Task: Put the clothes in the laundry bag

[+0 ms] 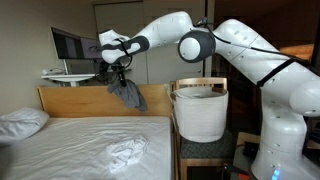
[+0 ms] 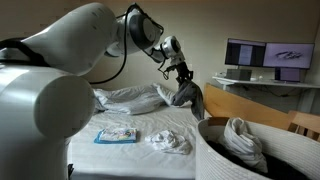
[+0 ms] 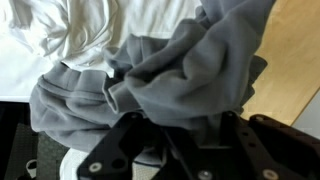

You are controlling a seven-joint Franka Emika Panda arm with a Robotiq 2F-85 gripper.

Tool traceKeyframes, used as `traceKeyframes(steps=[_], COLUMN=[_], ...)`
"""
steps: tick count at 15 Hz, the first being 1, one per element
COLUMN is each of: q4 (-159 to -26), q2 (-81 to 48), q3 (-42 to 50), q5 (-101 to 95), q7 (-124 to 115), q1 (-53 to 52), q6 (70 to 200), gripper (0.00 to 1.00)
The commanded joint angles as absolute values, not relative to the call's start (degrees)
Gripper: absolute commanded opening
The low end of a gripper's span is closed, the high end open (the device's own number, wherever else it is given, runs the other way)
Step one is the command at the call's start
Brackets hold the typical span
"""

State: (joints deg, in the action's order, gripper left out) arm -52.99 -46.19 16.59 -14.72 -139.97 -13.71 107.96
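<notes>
My gripper is shut on a grey garment and holds it hanging above the far edge of the bed. It also shows in an exterior view below the gripper. In the wrist view the grey garment fills the middle of the frame and bunches between the jaws. The white laundry bag stands beside the bed, with cloth inside it. A white garment lies crumpled on the bed; it shows in an exterior view too.
The bed has a wooden headboard and white pillows. A flat packet lies on the sheet. A desk with a monitor stands behind the bed. The robot's base is next to the bag.
</notes>
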Motion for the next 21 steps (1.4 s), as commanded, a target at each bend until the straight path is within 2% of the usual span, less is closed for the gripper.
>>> traceKeyframes(steps=[1,7,11,17,19,20,21], q4=[-58.51,-70.2,-79.54,-94.74,-99.38,-91.18,-92.63], q2=[-41.36,-31.41,-23.1,-8.75,-4.12,-10.4,-9.01], q3=[16.83,17.89,20.94,26.26,21.59,20.3,19.4], q5=[-15.01,-14.48,-15.54,-19.44,-23.02,-20.84,-21.02], q7=[-137.33,-131.37,-133.77,-134.2,-135.31,-133.94,-133.84], q1=[-12.32,-8.22,-6.56,-7.47,-3.38,-1.15,-0.27], q6=[112.94,120.19,128.52,134.12,135.28,131.56,131.59], gripper=[0.1,0.1,0.1,0.1,0.09,0.09,0.25])
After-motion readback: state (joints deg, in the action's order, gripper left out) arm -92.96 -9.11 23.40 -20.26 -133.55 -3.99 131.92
